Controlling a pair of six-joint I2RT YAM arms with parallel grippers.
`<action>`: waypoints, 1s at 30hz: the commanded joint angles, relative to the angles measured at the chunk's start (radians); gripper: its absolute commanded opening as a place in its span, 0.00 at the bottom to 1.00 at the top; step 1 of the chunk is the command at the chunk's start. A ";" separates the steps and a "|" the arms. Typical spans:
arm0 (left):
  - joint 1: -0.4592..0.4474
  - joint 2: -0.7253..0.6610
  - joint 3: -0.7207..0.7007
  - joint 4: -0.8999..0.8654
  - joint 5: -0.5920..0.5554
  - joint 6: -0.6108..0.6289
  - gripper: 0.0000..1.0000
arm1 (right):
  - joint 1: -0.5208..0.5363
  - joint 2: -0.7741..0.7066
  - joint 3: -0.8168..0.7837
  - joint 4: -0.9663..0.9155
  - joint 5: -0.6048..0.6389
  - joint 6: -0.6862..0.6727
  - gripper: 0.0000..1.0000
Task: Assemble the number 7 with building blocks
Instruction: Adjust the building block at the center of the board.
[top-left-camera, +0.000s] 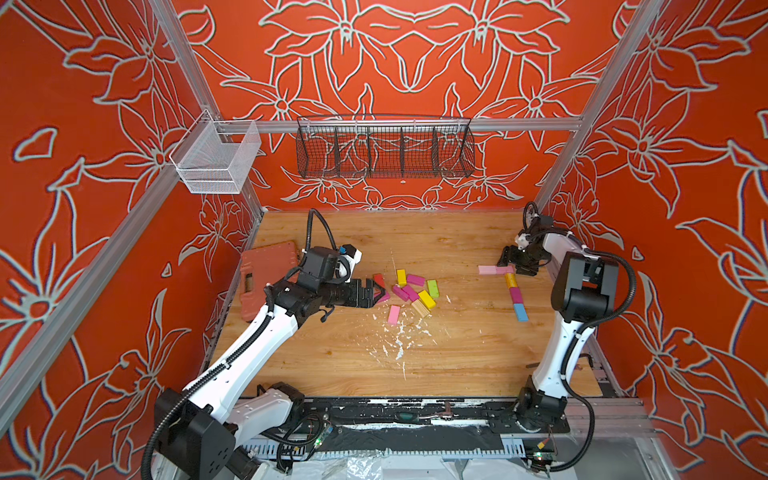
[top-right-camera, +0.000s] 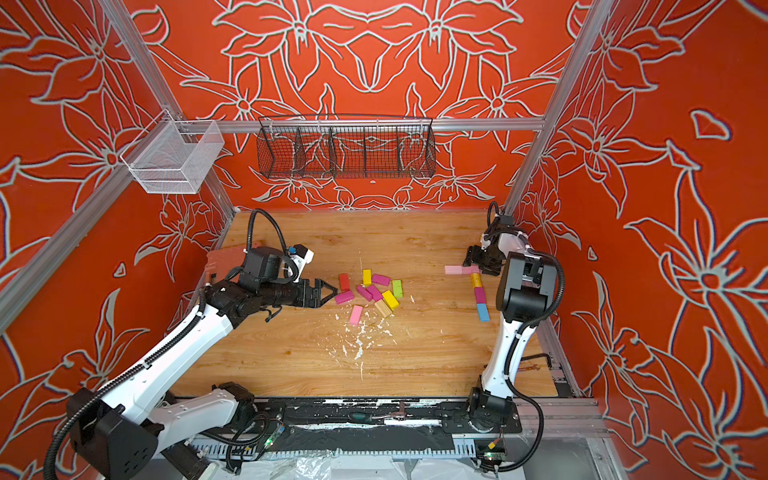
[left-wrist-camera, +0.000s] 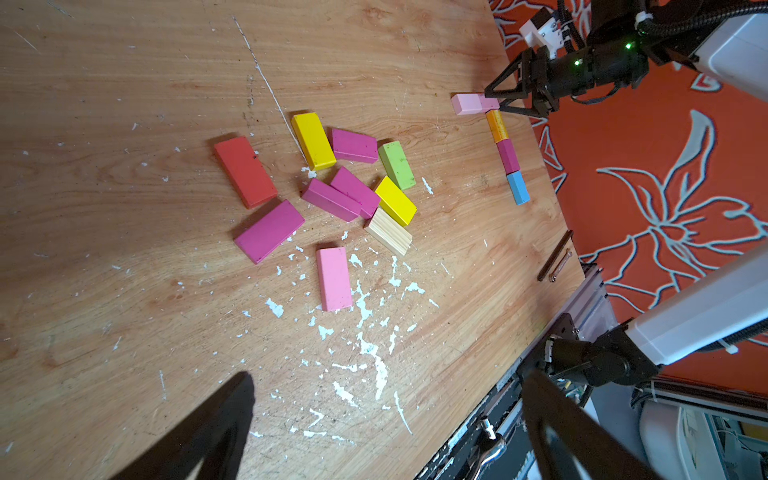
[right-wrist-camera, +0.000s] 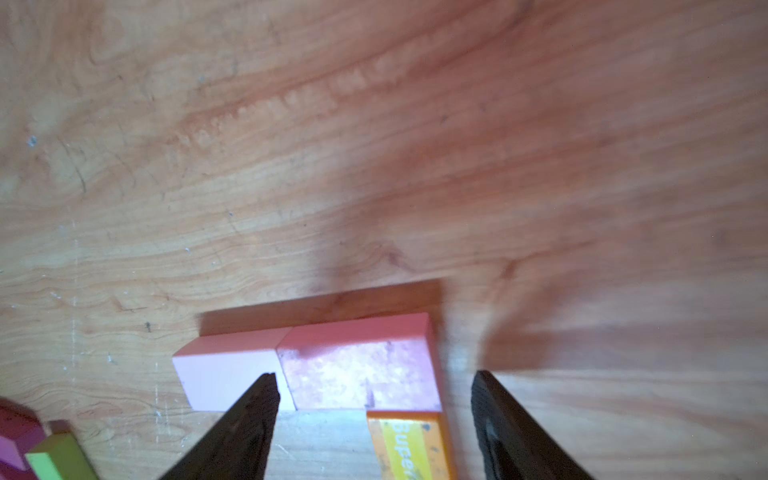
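Note:
The number 7 lies partly built at the table's right. Its top bar is a light pink block (top-left-camera: 487, 270) joined to a pink block (right-wrist-camera: 361, 370). An orange-yellow block (top-left-camera: 511, 281), a magenta one (top-left-camera: 516, 296) and a blue one (top-left-camera: 520, 311) run down from it. My right gripper (right-wrist-camera: 374, 386) is open and low over the pink block, one finger at the seam and the other just clear of its end. The loose building blocks (left-wrist-camera: 332, 195) lie mid-table: red (left-wrist-camera: 245, 172), yellow, magenta, green, wood and pink (left-wrist-camera: 333, 279). My left gripper (top-left-camera: 380, 293) hangs wide open and empty at the pile's left edge.
A red-brown tool case (top-left-camera: 266, 278) lies at the table's left edge behind my left arm. White paint flecks (top-left-camera: 399, 349) mark the wood in front of the pile. A brown rod (left-wrist-camera: 555, 255) lies by the right edge. A black wire basket (top-left-camera: 384, 151) and a white mesh basket (top-left-camera: 216, 160) hang above the back.

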 joint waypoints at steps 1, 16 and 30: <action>-0.005 -0.004 0.016 -0.013 -0.022 0.011 0.98 | 0.010 -0.115 -0.034 0.009 0.046 -0.009 0.76; -0.031 -0.038 0.013 -0.046 -0.071 -0.006 0.98 | 0.168 -0.394 -0.346 -0.026 0.145 0.122 0.75; -0.033 -0.035 0.004 -0.007 -0.031 -0.010 0.98 | 0.244 -0.456 -0.576 -0.015 0.262 0.229 0.73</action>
